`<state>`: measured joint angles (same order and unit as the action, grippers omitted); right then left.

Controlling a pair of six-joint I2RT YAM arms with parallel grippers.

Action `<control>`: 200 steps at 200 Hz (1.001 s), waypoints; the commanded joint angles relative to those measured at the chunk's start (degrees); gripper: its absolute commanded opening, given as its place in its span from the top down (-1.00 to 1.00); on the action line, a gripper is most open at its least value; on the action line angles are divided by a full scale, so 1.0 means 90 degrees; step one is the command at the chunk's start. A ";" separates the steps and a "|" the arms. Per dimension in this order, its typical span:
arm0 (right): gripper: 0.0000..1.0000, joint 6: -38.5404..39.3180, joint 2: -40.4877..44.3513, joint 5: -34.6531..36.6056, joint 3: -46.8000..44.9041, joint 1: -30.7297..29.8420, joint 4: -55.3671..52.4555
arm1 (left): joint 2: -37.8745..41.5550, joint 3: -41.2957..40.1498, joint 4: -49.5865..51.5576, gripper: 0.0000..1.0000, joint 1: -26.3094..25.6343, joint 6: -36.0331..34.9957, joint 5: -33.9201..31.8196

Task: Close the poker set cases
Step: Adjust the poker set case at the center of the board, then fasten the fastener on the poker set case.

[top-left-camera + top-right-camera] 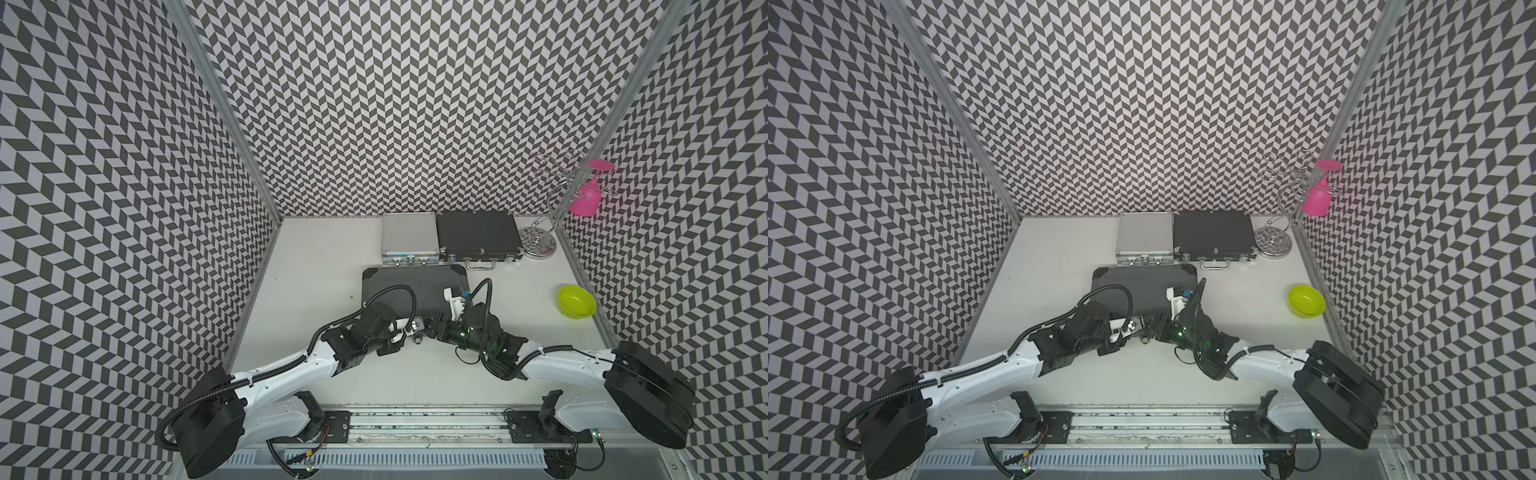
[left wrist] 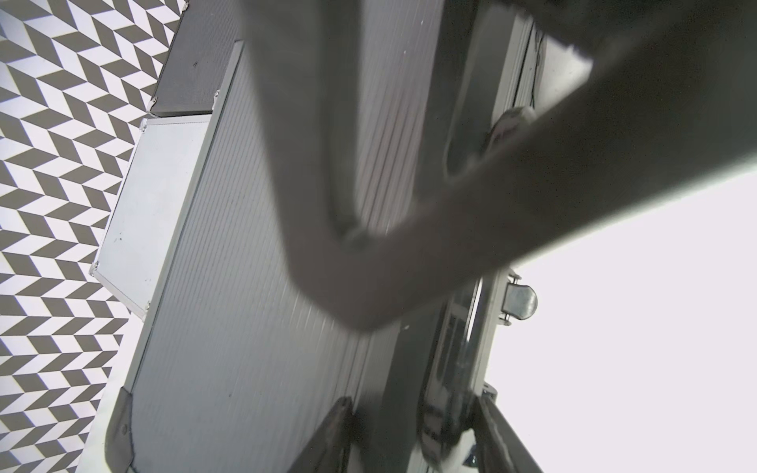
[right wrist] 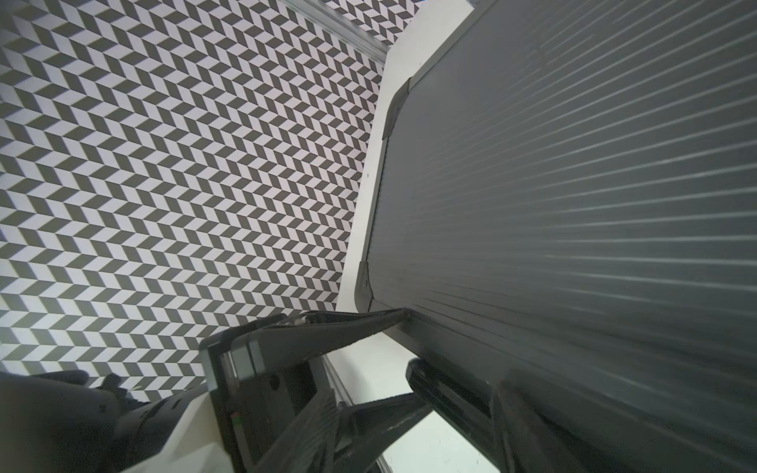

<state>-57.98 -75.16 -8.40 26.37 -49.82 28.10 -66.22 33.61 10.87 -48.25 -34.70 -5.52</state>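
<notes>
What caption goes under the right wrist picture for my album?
Robot's right hand at the edge of the big ribbed black case, zigzag wall behind.

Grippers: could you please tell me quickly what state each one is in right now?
Left gripper: jaws apart astride the ribbed case front; grip cannot be told.
Right gripper: open, holding nothing.
</notes>
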 commanded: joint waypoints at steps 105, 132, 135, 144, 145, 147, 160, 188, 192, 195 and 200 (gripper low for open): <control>-0.08 -0.0686 0.0492 0.0285 -0.1261 -0.0794 -0.1069 | -0.0602 0.0173 0.0087 0.05 0.0295 0.0388 -0.0062; -0.11 -0.0876 -0.0193 0.0440 -0.0943 -0.0802 -0.0512 | -0.0639 0.0182 0.0114 0.05 0.0320 0.0418 -0.0053; -0.11 -0.0904 -0.0264 0.0466 -0.0901 -0.0813 -0.0468 | -0.0639 0.0188 0.0119 0.05 0.0321 0.0415 -0.0044; -0.11 -0.1025 -0.0478 0.0556 -0.0775 -0.0850 -0.0393 | -0.0650 0.0209 0.0133 0.05 0.0335 0.0428 -0.0041; -0.11 -0.1046 -0.0497 0.0579 -0.0769 -0.0855 -0.0390 | -0.0650 0.0210 0.0136 0.05 0.0334 0.0433 -0.0041; -0.10 -0.1077 -0.0536 0.0613 -0.0744 -0.0871 -0.0381 | -0.0646 0.0211 0.0139 0.05 0.0344 0.0441 -0.0041; -0.09 -0.1275 -0.0778 0.0884 -0.0606 -0.0981 -0.0386 | -0.0652 0.0239 0.0150 0.06 0.0382 0.0475 -0.0036; 0.00 -0.1886 -0.1079 0.1362 -0.0527 -0.1140 -0.0314 | -0.0677 0.0258 0.0185 0.07 0.0447 0.0533 0.0034; 0.01 -0.2000 -0.1095 0.1445 -0.0536 -0.1155 -0.0334 | -0.0689 0.0258 0.0181 0.07 0.0441 0.0535 0.0048; 0.01 -0.2087 -0.1096 0.1509 -0.0553 -0.1166 -0.0325 | -0.0689 0.0262 0.0186 0.07 0.0439 0.0535 0.0054; 0.02 -0.2202 -0.1104 0.1598 -0.0579 -0.1188 -0.0261 | -0.0696 0.0273 0.0186 0.07 0.0453 0.0534 0.0065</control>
<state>-70.57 -83.59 0.03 21.45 -59.55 23.94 -69.82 36.69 10.09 -46.33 -31.83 -2.11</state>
